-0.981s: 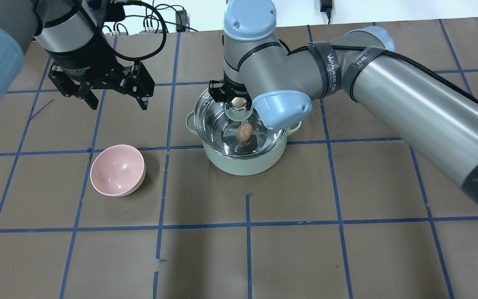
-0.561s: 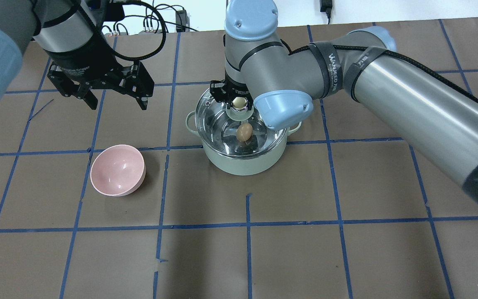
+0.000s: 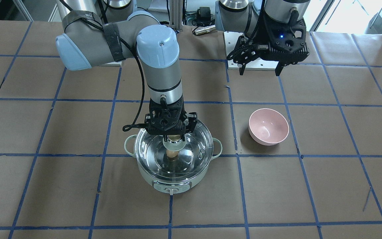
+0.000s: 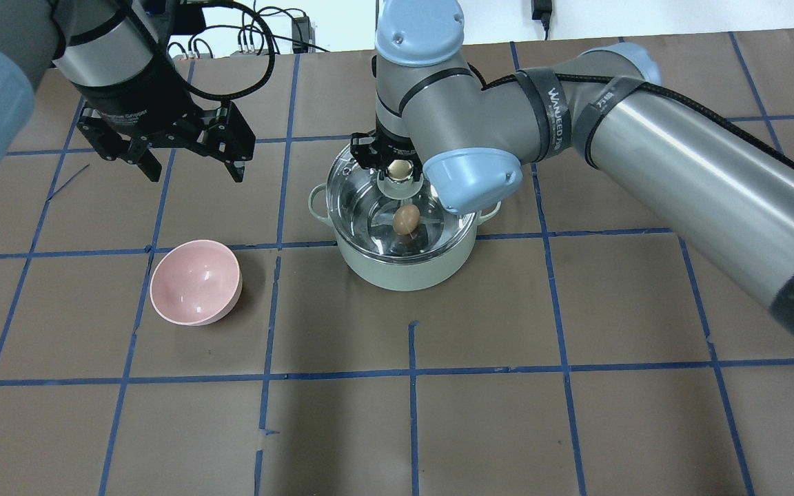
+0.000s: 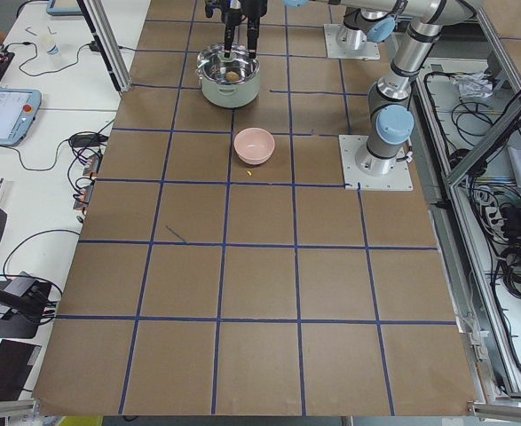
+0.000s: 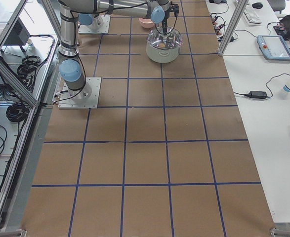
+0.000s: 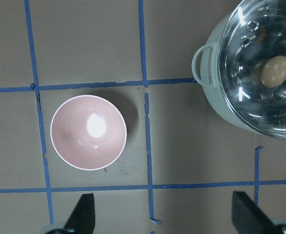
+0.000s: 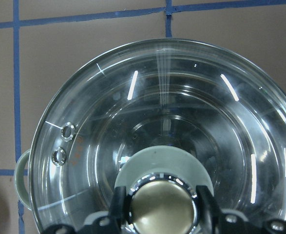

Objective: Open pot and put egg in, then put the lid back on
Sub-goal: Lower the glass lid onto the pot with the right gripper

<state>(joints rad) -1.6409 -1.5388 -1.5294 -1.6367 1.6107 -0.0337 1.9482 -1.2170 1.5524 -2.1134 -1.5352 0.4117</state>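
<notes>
partly hidden egg (image 3: 171, 153) under lid (image 3: 193, 145); right jaws pinching its knob (image 8: 162, 214), left jaws spread

The overhead view looks forward and down from behind the robot. The front-facing view faces the robot from across the surface (image 3: 310, 199), steeply down. Both side views look along the surface from its ends, far off. The left wrist view looks straight down on the pink bowl (image 7: 88, 132); the right wrist view sits close over the lid (image 8: 191, 112). All six share the pot (image 4: 404, 272).
</notes>
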